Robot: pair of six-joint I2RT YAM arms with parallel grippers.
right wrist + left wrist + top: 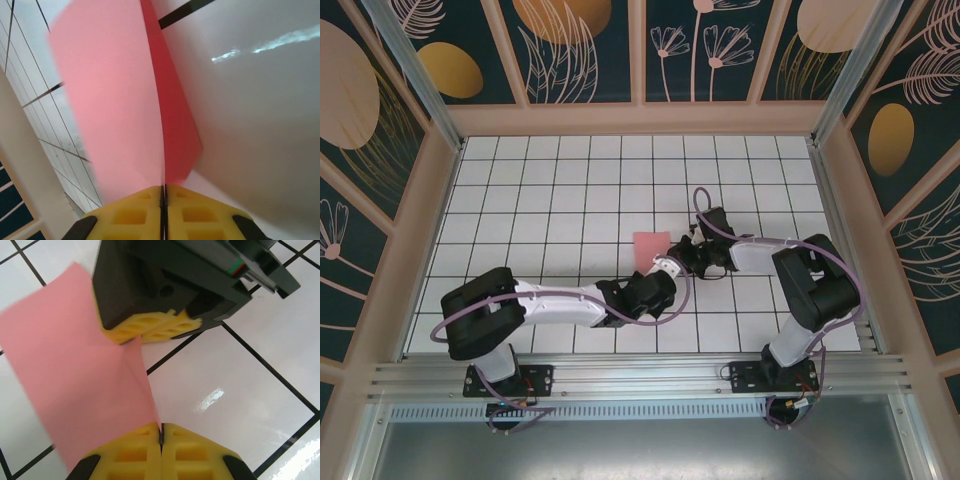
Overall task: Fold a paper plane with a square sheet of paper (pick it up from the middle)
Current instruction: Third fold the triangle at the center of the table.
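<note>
The square sheet of paper (648,246) is salmon-pink and lies near the middle of the white tiled table (540,190), bent up along a crease at its near right side. In the left wrist view my left gripper (161,432) is shut on a raised corner of the sheet (75,380). The right gripper (152,329) sits just beyond, its yellow pads at the crease. From the right wrist camera, my right gripper (163,190) is pinched on the sheet's edge (115,100), with a darker folded flap (175,130) to its right. From above, both grippers (672,264) (688,252) meet at the sheet's near right corner.
Wooden walls (640,118) with dark floral panels enclose the table on three sides. An aluminium rail (640,375) runs along the near edge by the arm bases. Bare tiles spread to the left and behind the paper.
</note>
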